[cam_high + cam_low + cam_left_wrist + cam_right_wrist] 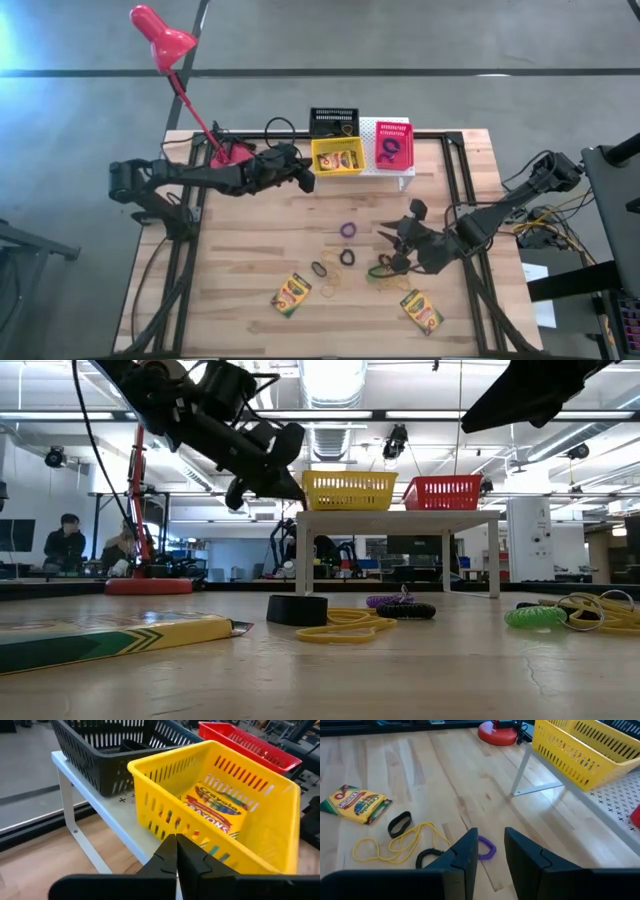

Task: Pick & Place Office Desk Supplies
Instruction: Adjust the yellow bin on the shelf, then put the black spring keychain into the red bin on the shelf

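The left gripper (306, 178) is clenched tight with nothing in it. It hangs in the air just beside the yellow basket (337, 156), which sits on the white riser (402, 172) at the counter's (250, 250) far edge. One crayon box (216, 806) lies inside that basket. The black basket (332, 122) and the red basket (393, 145) sit on the riser too.

The right gripper (487, 851) is a bit apart and grasps nothing. It hovers over the middle of the counter, to the right of a purple ring (488, 849). Two more crayon boxes (291, 294) lie near the counter's near edge, with yellow rubber bands (395, 845) and black rings (400, 823) between them.
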Controlling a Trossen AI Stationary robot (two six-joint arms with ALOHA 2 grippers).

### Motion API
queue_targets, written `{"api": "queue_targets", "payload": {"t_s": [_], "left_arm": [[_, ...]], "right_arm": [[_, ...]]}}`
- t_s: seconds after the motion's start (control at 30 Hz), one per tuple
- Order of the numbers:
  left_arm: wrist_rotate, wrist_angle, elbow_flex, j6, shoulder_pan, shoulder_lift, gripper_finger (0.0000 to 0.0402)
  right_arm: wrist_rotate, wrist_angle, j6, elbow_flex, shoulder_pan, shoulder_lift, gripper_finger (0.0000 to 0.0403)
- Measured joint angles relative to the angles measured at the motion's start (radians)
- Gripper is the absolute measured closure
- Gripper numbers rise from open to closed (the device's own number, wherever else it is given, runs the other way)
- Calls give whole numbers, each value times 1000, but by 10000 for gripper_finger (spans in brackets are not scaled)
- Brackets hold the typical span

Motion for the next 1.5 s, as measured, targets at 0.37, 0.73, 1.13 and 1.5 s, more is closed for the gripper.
{"api": "queue_targets", "payload": {"t_s": [0.37, 0.73, 1.13, 1.5], "left_arm": [[-4, -142, 8, 61, -1, -138, 400], [-27, -468, 8, 114, -159, -260, 400], [-164, -500, 6, 99, -477, -167, 400], [-189, -345, 6, 22, -528, 3, 390]], "right_arm": [[0, 6, 5, -1, 0, 24, 314], [-67, 52, 57, -3, -1, 186, 315], [-334, 445, -108, -3, 0, 433, 223], [-420, 628, -241, -12, -51, 552, 199]]}}
